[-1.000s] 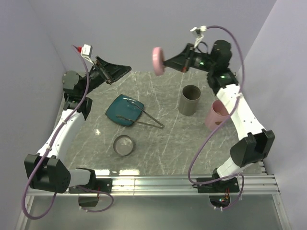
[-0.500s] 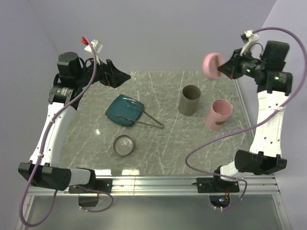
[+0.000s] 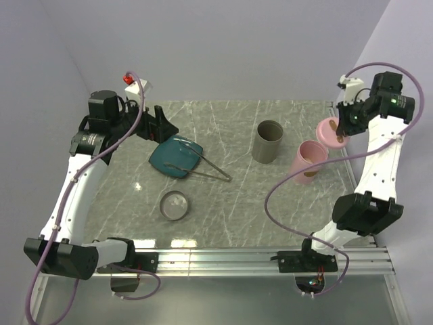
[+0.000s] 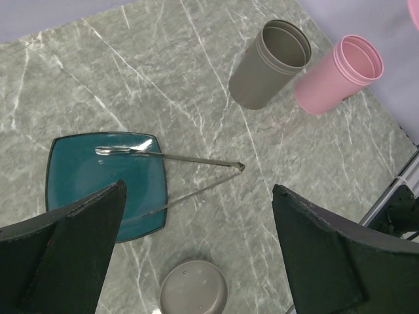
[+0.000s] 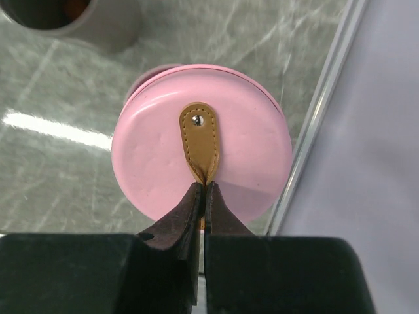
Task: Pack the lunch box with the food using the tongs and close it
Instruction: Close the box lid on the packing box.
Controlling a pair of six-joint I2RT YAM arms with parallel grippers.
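Note:
The silver tongs (image 3: pixel 203 167) (image 4: pixel 190 159) lie with their tips on the empty teal plate (image 3: pixel 172 157) (image 4: pixel 91 176) and their joined end on the table to its right. My left gripper (image 3: pixel 166 125) (image 4: pixel 198 190) hangs open above the plate's back corner, holding nothing. My right gripper (image 3: pixel 342 125) (image 5: pixel 205 186) is shut on the brown leather tab (image 5: pixel 201 140) of a pink lid (image 3: pixel 330 130) (image 5: pixel 157 163), held up just behind the open pink container (image 3: pixel 308 162) (image 4: pixel 337 75). An open grey container (image 3: pixel 268 141) (image 4: pixel 268 65) stands left of it. A bit of orange food (image 5: pixel 73 6) shows inside.
A grey round lid (image 3: pixel 174 204) (image 4: pixel 194 288) lies flat on the table in front of the plate. The table's right edge rail (image 5: pixel 327 98) runs close beside the pink lid. Purple walls close in the left, back and right sides.
My right arm carried the pink lid from the back middle over to the right edge and lowered it beside the pink container. My left gripper opened fully and shifted toward the plate.

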